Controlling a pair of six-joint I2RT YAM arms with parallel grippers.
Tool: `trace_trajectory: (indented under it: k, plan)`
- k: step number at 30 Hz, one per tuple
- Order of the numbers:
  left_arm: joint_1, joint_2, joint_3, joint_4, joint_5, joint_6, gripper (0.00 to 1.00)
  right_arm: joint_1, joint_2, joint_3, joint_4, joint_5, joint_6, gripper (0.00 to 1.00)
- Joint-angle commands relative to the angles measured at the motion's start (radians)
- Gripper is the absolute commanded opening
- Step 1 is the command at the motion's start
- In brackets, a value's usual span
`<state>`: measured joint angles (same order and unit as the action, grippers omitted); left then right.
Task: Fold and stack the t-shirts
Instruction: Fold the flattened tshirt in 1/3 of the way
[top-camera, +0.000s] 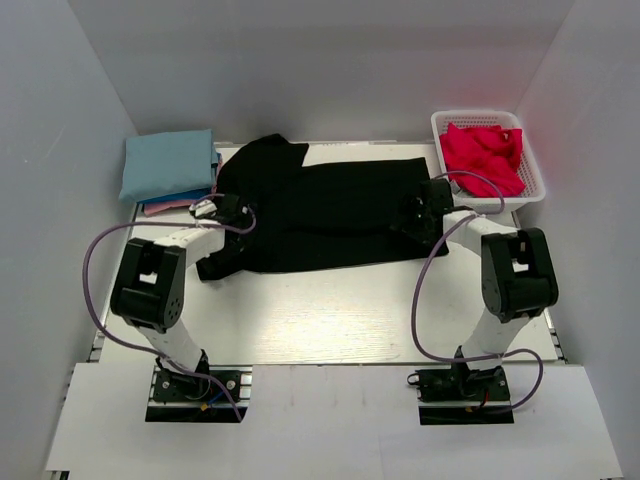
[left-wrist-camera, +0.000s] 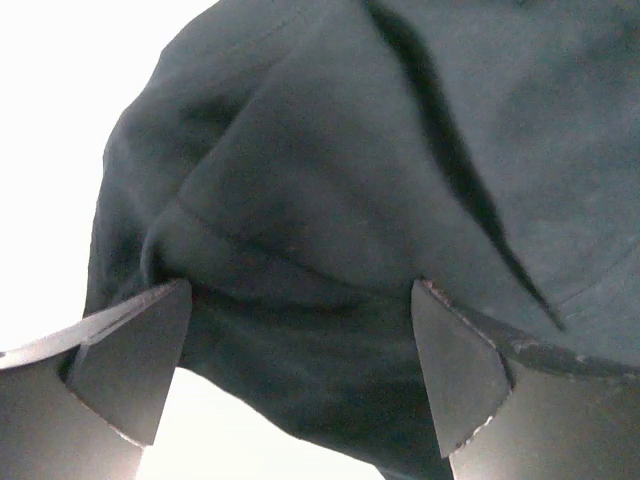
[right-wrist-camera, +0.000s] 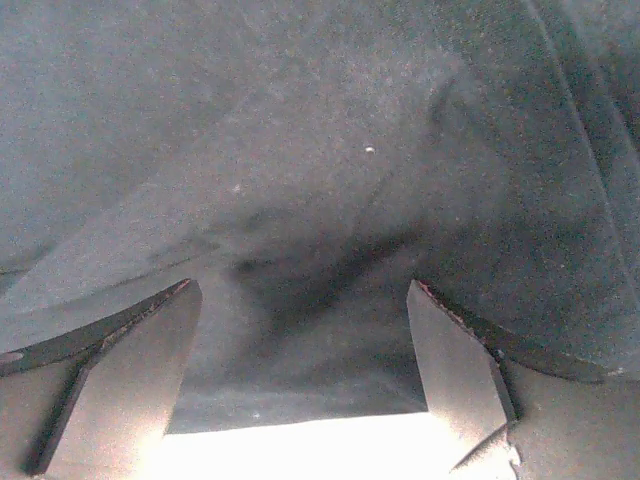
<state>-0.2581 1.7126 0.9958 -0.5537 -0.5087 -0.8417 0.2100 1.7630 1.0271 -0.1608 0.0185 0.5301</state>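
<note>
A large black t-shirt (top-camera: 330, 210) lies spread across the middle of the table. My left gripper (top-camera: 232, 212) is open over its left edge; in the left wrist view the wide-apart fingers (left-wrist-camera: 135, 360) straddle a bunched fold of the black cloth (left-wrist-camera: 330, 200). My right gripper (top-camera: 418, 212) is open over the shirt's right edge; in the right wrist view its fingers (right-wrist-camera: 455, 355) stand apart over the black cloth (right-wrist-camera: 300, 180) near its hem. A folded light blue t-shirt (top-camera: 168, 164) tops a stack with blue and pink cloth at back left. A bright red t-shirt (top-camera: 482, 155) lies crumpled in the basket.
A white lattice basket (top-camera: 532, 172) stands at the back right. The folded stack sits at the back left corner. White walls enclose the table on three sides. Purple cables loop beside both arms.
</note>
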Motion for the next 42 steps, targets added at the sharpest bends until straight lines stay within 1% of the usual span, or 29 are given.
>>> trace_trajectory:
  k: [1,3,4,5,6,9,10,12,13,14,15,17,18,19,21,22,23,24,25,27,28,29,32,33,35,36,37,39,42]
  plan:
    - [0.026,-0.05,-0.107,0.005,0.033,-0.103,1.0,-0.024,0.001,-0.07,-0.012,-0.046,0.042,0.9]
    - [0.036,-0.05,-0.117,-0.04,0.042,-0.12,1.0,-0.05,-0.013,-0.111,-0.049,-0.092,0.05,0.9]
    - [0.036,-0.05,-0.117,-0.067,0.042,-0.164,1.0,-0.055,-0.023,-0.123,-0.06,-0.089,0.057,0.9]
    - [0.036,-0.063,-0.146,-0.11,0.042,-0.165,1.0,-0.073,-0.075,-0.165,-0.068,-0.08,0.067,0.9]
    - [0.036,-0.099,-0.163,-0.12,0.053,-0.174,1.0,-0.078,-0.094,-0.209,-0.074,-0.063,0.076,0.9]
    - [0.036,-0.181,-0.25,-0.182,0.087,-0.226,1.0,-0.11,-0.215,-0.315,-0.109,-0.036,0.073,0.9]
    - [0.036,-0.241,-0.287,-0.239,0.097,-0.27,1.0,-0.115,-0.239,-0.355,-0.117,-0.037,0.077,0.9]
    - [0.023,-0.301,-0.322,-0.282,0.124,-0.293,1.0,-0.127,-0.325,-0.39,-0.135,-0.051,0.073,0.9]
    - [0.023,-0.33,-0.354,-0.299,0.124,-0.306,1.0,-0.129,-0.347,-0.439,-0.144,-0.055,0.076,0.9]
    - [0.011,-0.388,-0.367,-0.334,0.145,-0.315,1.0,-0.129,-0.368,-0.452,-0.151,-0.06,0.073,0.9]
    - [0.011,-0.418,-0.378,-0.348,0.154,-0.327,1.0,-0.13,-0.432,-0.463,-0.172,-0.06,0.07,0.9]
    - [0.011,-0.474,-0.396,-0.359,0.166,-0.318,1.0,-0.127,-0.488,-0.483,-0.203,-0.055,0.035,0.9]
    - [0.011,-0.528,-0.396,-0.359,0.167,-0.306,1.0,-0.127,-0.516,-0.48,-0.212,-0.054,0.03,0.9]
    - [0.011,-0.551,-0.387,-0.344,0.18,-0.28,1.0,-0.124,-0.531,-0.472,-0.22,-0.052,0.019,0.9]
    - [0.002,-0.602,-0.359,-0.287,0.22,-0.18,1.0,-0.12,-0.588,-0.457,-0.215,-0.069,-0.01,0.9]
    - [0.002,-0.611,-0.324,-0.267,0.248,-0.148,1.0,-0.118,-0.614,-0.446,-0.195,-0.09,-0.031,0.9]
    - [0.002,-0.611,-0.304,-0.253,0.259,-0.131,1.0,-0.115,-0.628,-0.435,-0.191,-0.094,-0.039,0.9]
    - [-0.009,-0.611,-0.251,-0.215,0.277,-0.076,1.0,-0.113,-0.651,-0.427,-0.184,-0.1,-0.047,0.9]
    - [-0.009,-0.588,-0.221,-0.215,0.303,-0.056,1.0,-0.107,-0.668,-0.405,-0.184,-0.091,-0.05,0.9]
    - [-0.044,-0.55,-0.16,-0.171,0.335,0.001,1.0,-0.106,-0.678,-0.392,-0.181,-0.092,-0.056,0.9]
    - [-0.056,-0.506,-0.148,-0.161,0.344,0.001,1.0,-0.103,-0.677,-0.392,-0.172,-0.1,-0.055,0.9]
    - [-0.085,-0.48,-0.138,-0.147,0.36,0.038,1.0,-0.101,-0.677,-0.394,-0.168,-0.103,-0.051,0.9]
    - [-0.142,-0.398,-0.082,-0.123,0.378,0.064,1.0,-0.101,-0.668,-0.421,-0.123,-0.136,-0.041,0.9]
    - [-0.182,-0.346,-0.069,-0.132,0.369,0.064,1.0,-0.103,-0.653,-0.429,-0.114,-0.143,-0.038,0.9]
    - [-0.213,-0.303,-0.039,-0.146,0.357,0.078,1.0,-0.104,-0.623,-0.43,-0.112,-0.152,-0.032,0.9]
    - [-0.234,-0.286,-0.039,-0.159,0.323,0.078,0.98,-0.104,-0.611,-0.43,-0.111,-0.15,-0.033,0.9]
    - [-0.234,-0.263,-0.039,-0.179,0.309,0.078,0.95,-0.104,-0.587,-0.429,-0.112,-0.149,-0.035,0.9]
    - [-0.247,-0.249,-0.039,-0.189,0.256,0.069,0.91,-0.106,-0.573,-0.427,-0.112,-0.149,-0.036,0.9]
    - [-0.256,-0.216,-0.039,-0.213,0.219,0.043,0.81,-0.106,-0.542,-0.423,-0.114,-0.138,-0.035,0.9]
